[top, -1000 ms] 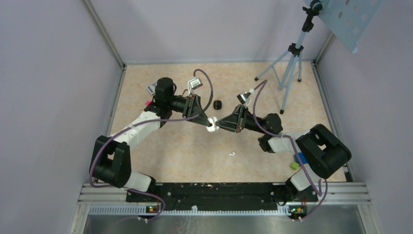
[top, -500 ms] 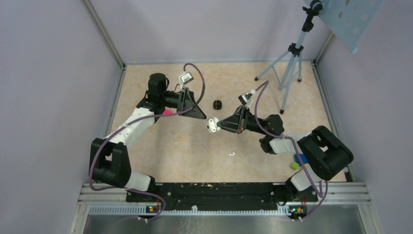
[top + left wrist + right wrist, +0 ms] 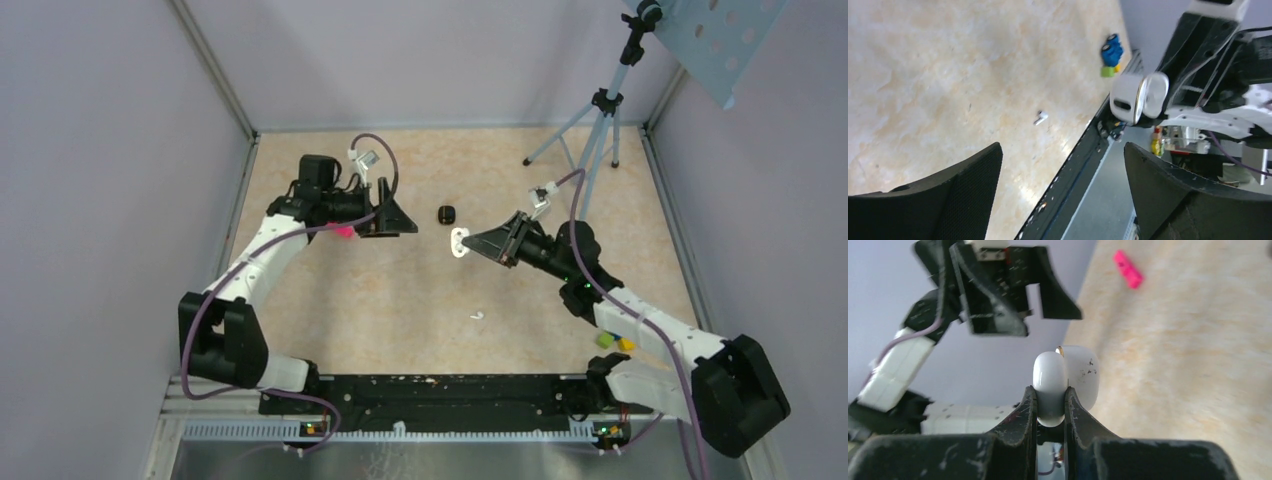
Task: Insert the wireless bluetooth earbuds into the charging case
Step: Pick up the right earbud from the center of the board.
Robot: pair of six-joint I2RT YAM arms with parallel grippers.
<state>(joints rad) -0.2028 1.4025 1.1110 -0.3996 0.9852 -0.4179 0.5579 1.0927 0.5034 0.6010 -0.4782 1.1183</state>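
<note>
Case held aloft, one earbud loose.
Right gripper (image 3: 1050, 401) pinches the white charging case (image 3: 1065, 380) by one half at mid-frame, likely to present its opening. Left gripper (image 3: 1062, 150) gapes wide, empty. White earbud (image 3: 477, 316) lies on the table (image 3: 380, 300), lower centre, well apart from both.

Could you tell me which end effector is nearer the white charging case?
Right. The right end effector grips the charging case; the left end effector is open, facing it across a gap.

Charging case (image 3: 460, 243) centre; earbud (image 3: 477, 316) on table (image 3: 400, 300) in front; tripod (image 3: 603, 100) back right.
</note>
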